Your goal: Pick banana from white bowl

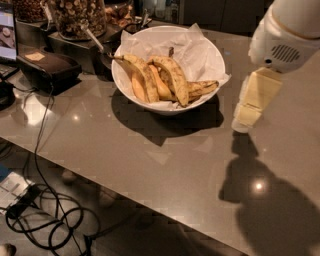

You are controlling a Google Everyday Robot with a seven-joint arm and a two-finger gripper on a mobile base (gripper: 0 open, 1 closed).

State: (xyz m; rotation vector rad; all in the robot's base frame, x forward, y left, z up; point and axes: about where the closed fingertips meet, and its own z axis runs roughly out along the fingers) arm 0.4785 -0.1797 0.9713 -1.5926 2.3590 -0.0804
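Note:
The white bowl (210,55), lined with crinkled white paper, stands on the grey table at the upper middle. Several bananas lie in it. The curved yellow banana (176,77) with a thin dark stem tip lies across the middle, on top of the others. A darker, brown-patched banana (202,88) lies at the bowl's right rim. My gripper (241,124) hangs from the white arm (287,32) at the upper right. It points down just right of the bowl, above the table, and holds nothing that I can see.
Glass jars of nuts (80,15) stand behind the bowl at the upper left, one with a scoop (93,38). A black box (47,70) and a screen (7,30) sit at the left. Cables (45,220) lie on the floor below the table's front edge (150,207).

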